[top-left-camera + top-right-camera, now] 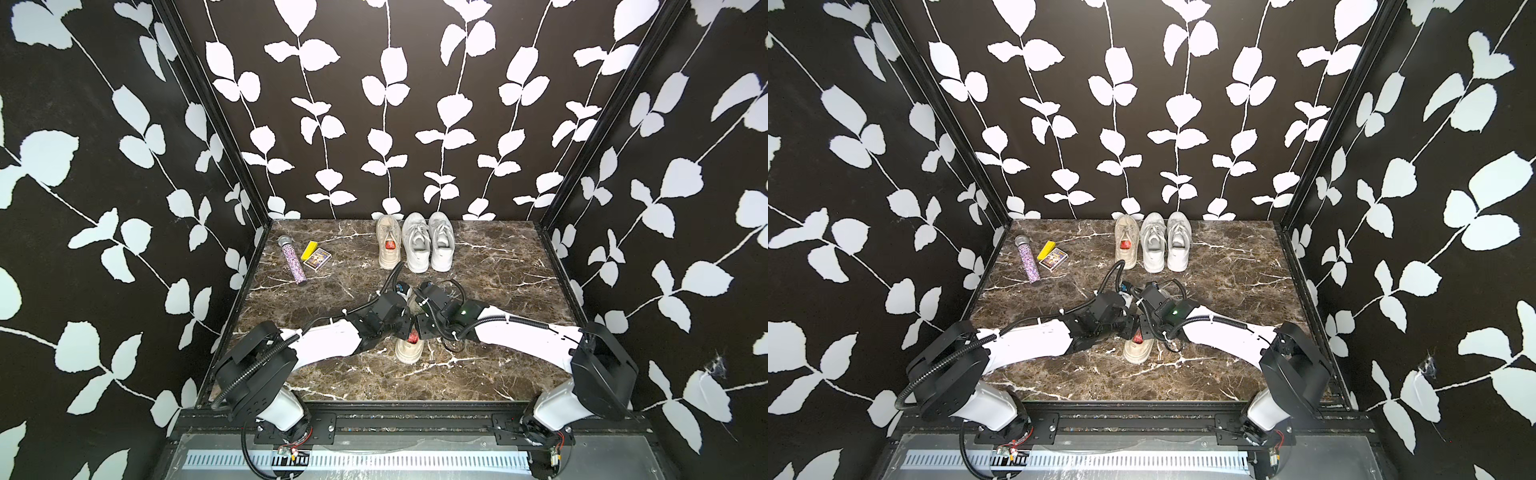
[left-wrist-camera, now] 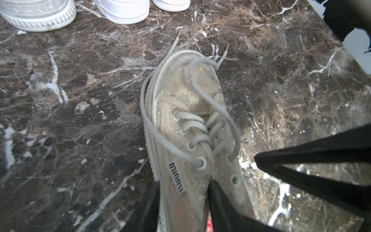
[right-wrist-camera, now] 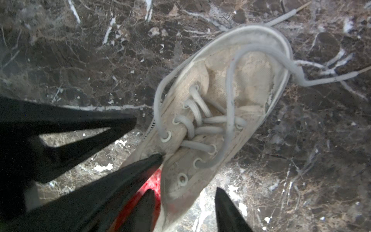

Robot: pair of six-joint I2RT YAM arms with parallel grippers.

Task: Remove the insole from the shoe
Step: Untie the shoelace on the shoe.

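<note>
My left claw (image 2: 183,188) sits part closed astride one side wall of the beige lace-up canvas shoe (image 2: 186,112), with one finger outside by the sole and one inside. I cannot tell whether it truly pinches. My right claw (image 3: 184,190) stands open astride the opposite wall, its outer finger clear of it. The red insole (image 3: 152,180) lies inside the shoe, which rests on the dark brown marble tabletop (image 1: 478,374).

Marble table (image 1: 498,270): shoe (image 1: 408,353), sneakers (image 1: 415,245), microphone (image 1: 293,259), box (image 1: 318,258)
</note>
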